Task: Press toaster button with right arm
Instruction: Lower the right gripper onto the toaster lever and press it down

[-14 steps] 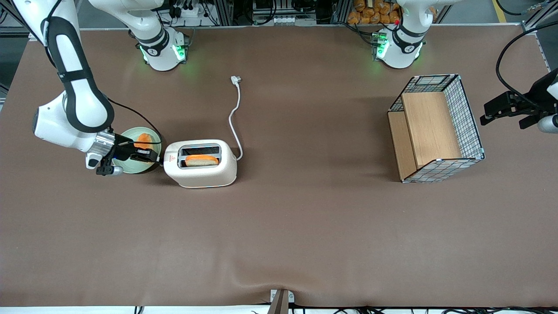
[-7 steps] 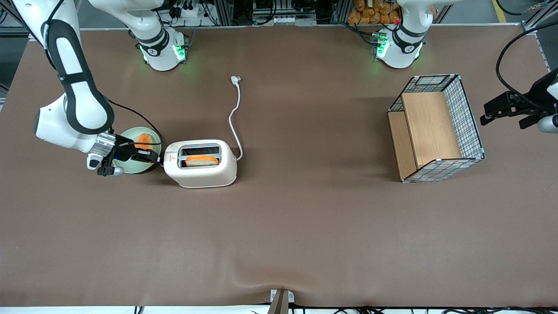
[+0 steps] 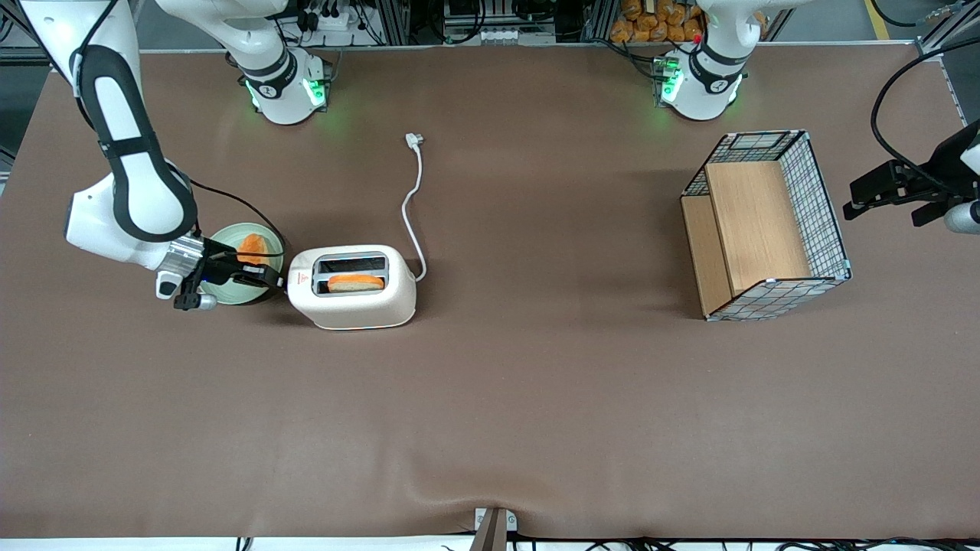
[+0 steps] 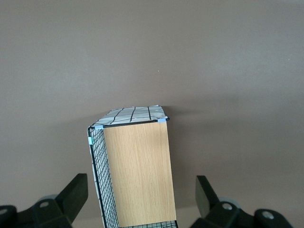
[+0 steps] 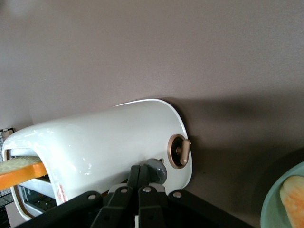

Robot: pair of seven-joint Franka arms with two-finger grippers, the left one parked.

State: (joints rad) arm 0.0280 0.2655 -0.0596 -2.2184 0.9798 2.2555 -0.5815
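On the narrow end face of the toaster (image 3: 354, 288), the end nearest its red triangle label, sits the button (image 5: 156, 171), a small grey-white round nub. In the right wrist view the gripper (image 5: 138, 190) has its two black fingers drawn together, side by side with no gap, and their tips rest on the nub. Just beside the button on the same end face is a copper-ringed knob (image 5: 179, 151) with a short handle.

The toaster stands on the brown table (image 3: 536, 398) toward the working arm's end, its rounded cream body lying lengthwise across the front view. A slice of bread (image 3: 356, 282) sticks up out of the slot nearer the front camera; the slot farther from that camera shows dark. The white cord (image 3: 413, 207) runs from the toaster's other end, away from the front camera, to a plug (image 3: 414, 139) lying flat on the table.

The right arm (image 3: 130, 184) reaches down from above, its silver wrist cuff and black gripper level with the toaster's end face. Under the wrist lies a pale green plate (image 3: 230, 291) with an orange-crusted piece of bread (image 3: 251, 246) on it, just beside the toaster.

Well apart, toward the parked arm's end, a wire basket (image 3: 766, 226) with wooden panels stands on the table.
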